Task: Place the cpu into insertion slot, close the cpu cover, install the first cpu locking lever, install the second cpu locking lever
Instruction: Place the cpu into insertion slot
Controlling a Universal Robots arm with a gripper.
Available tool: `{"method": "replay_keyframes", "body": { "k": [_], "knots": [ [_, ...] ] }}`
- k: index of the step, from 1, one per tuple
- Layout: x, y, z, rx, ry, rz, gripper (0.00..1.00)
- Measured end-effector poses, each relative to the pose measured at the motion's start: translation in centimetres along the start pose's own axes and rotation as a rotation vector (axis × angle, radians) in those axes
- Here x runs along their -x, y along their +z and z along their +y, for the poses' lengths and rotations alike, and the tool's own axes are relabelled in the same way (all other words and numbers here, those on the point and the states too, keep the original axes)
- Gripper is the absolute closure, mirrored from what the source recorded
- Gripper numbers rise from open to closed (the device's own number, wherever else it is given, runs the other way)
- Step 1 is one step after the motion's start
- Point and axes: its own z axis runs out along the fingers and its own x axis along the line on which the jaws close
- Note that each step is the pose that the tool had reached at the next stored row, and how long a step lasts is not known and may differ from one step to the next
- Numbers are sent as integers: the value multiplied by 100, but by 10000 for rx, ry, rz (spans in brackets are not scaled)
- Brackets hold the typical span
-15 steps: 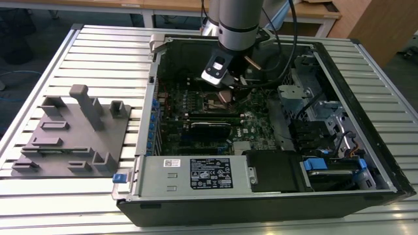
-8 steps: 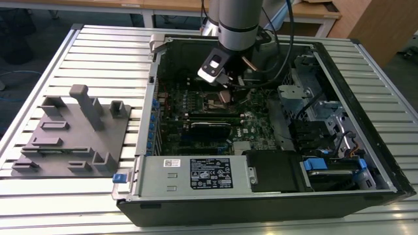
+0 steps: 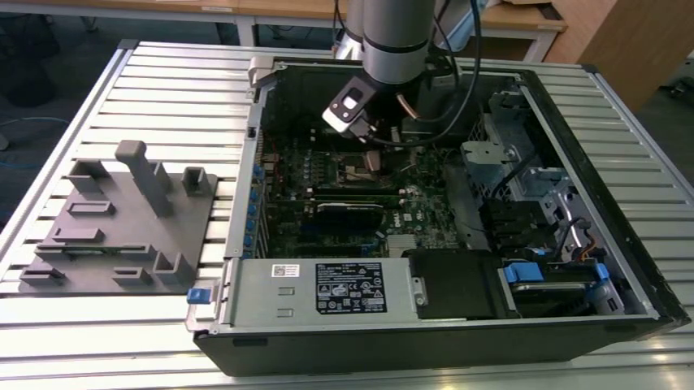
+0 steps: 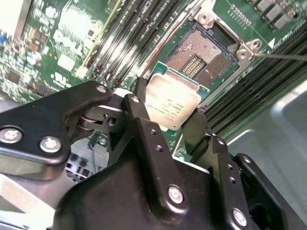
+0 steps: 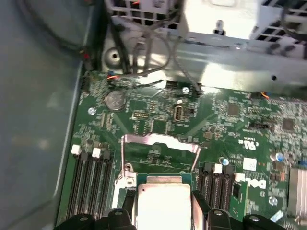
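Near the open insertion slot (image 4: 199, 55), the gripper (image 4: 168, 108) clamps the cpu (image 4: 173, 99) by opposite edges; light, rigid, probably fragile, it suits an edge hold.

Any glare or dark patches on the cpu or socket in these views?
Second wrist view: glare washes out the top of the cpu held in the gripper and streaks the memory slots; the insertion slot is evenly lit. First wrist view: the cpu top looks pale and the metal cage is blown out. Exterior view: the inside of the case lies in shade.
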Motion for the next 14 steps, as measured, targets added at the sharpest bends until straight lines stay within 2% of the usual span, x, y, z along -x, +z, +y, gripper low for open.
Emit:
{"method": "replay_keyframes", "body": {
  "k": [3, 7, 8, 11, 14],
  "knots": [
    [1, 0, 0, 6, 422, -39, 46],
    [0, 1, 0, -1, 429, -39, 46],
    [-1, 4, 0, -80, 430, -30, 46],
    [0, 9, 2, -536, 442, 4, 46],
    [1, 7, 2, -589, 443, 4, 46]
  ]
}}
